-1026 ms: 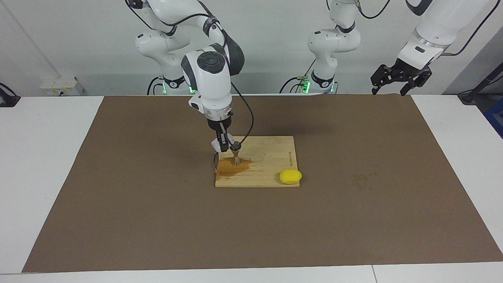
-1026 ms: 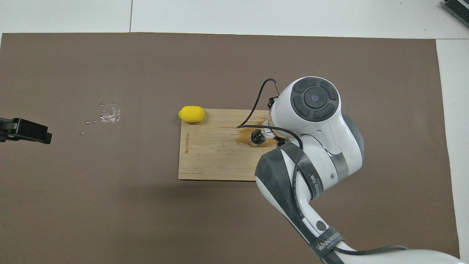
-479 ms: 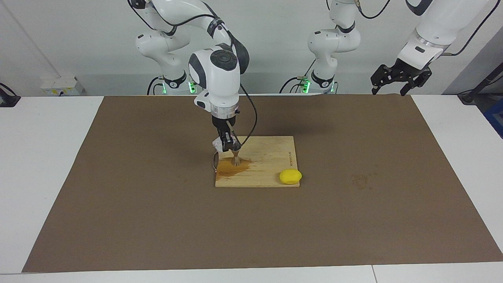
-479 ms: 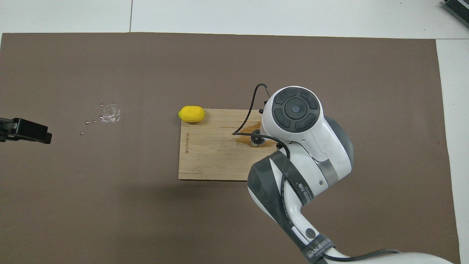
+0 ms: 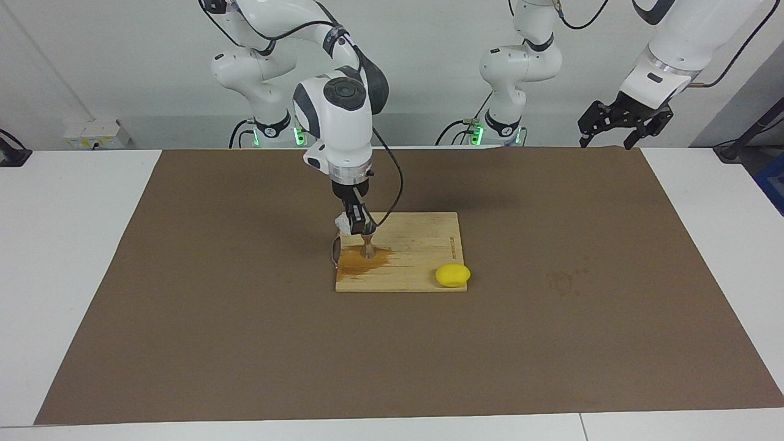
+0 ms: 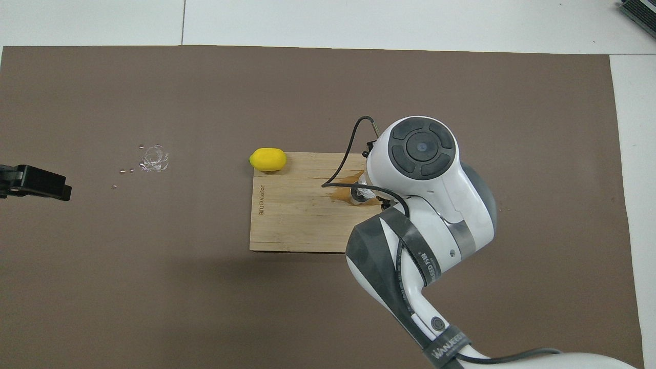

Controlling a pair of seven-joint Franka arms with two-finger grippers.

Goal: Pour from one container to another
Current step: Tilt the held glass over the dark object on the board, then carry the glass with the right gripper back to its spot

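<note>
A rectangular pale wooden cutting board (image 5: pixel 416 254) lies in the middle of a brown mat covering a white surface (image 5: pixel 73 245). It serves as the landmark here.

On the board, near its edge toward the right arm's end, stands a small silver hourglass-shaped metal jigger (image 5: pixel 368 243), upright. An amber liquid stain (image 5: pixel 358 261) spreads over the wood around its foot.

The right hand (image 5: pixel 354 228) hangs directly over the jigger, pointing down. It is clamped on a small clear cylindrical glass cup (image 5: pixel 340 224), held tilted just above and beside the jigger's rim. In the overhead view the arm's white wrist hides most of the cup (image 6: pixel 365 192) and the jigger.

Compared with a second ago, the right arm's wrist has swung upright and shifted slightly toward the left arm's end, keeping the cup at about the same height over the jigger. The stain, board and jigger are unchanged.

A yellow lemon (image 5: pixel 452 275) rests touching the board's corner farthest from the robots, toward the left arm's end.

A few clear droplets (image 6: pixel 152 158) sit on the mat well away from the board, toward the left arm's end.

The left hand (image 5: pixel 623 125) waits in the air, well away from the board above the mat's edge at its own end, fingers spread wide and holding nothing, unmoved.
</note>
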